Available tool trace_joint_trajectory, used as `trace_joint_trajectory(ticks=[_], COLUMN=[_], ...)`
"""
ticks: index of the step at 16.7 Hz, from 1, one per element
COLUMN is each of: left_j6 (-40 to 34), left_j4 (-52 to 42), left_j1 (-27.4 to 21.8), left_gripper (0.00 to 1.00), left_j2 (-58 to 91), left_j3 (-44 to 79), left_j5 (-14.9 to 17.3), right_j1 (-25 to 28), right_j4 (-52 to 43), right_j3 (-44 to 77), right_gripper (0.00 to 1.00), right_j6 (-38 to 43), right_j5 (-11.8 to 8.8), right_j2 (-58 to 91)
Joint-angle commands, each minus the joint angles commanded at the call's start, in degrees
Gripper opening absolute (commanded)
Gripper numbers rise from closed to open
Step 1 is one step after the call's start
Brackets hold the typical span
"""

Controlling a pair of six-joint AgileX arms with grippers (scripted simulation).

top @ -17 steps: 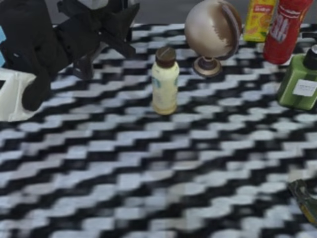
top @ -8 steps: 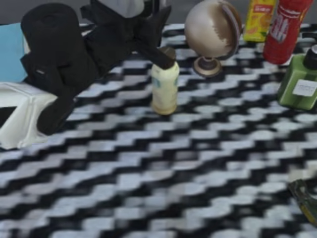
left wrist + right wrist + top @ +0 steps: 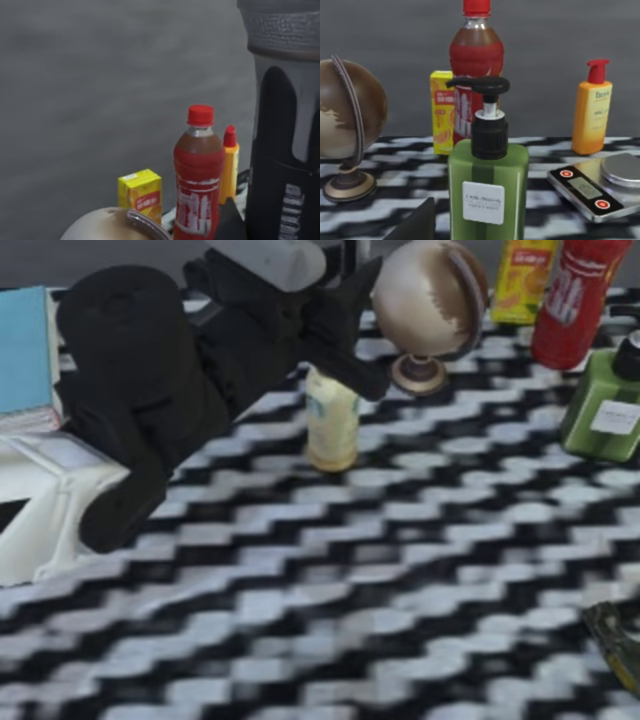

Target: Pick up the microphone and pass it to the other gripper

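The left gripper [image 3: 350,325], clamped on the microphone [image 3: 282,125], hangs at the table's eleven o'clock above the cream bottle [image 3: 331,425]; the hand-off seems under way, likely needing the barely visible right gripper to meet it.

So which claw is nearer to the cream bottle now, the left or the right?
The left. The left claw is directly over the top of the cream bottle, hiding its cap in the top view. The right claw is far off near the table's lower right corner, barely showing.
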Motion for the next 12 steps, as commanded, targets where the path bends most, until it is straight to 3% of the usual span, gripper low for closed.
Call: trace_joint_trajectory(ticks=[8, 12], left_j6=[-0.05, -0.05], left_j4=[-0.07, -0.07], left_j1=[-0.23, -0.23], left_gripper=[0.00, 0.00], left_j2=[-0.21, -0.21], left_j3=[-0.28, -0.28], left_j5=[-0.19, -0.19], right_j1=[0.09, 5.13], right_j4=[0.04, 2.77], right_j3=[0.08, 5.15], right_gripper=[1.00, 1.00], right_j6=[0.00, -0.15], right_j5=[0.01, 0.99], right_j2=[0.09, 6.35])
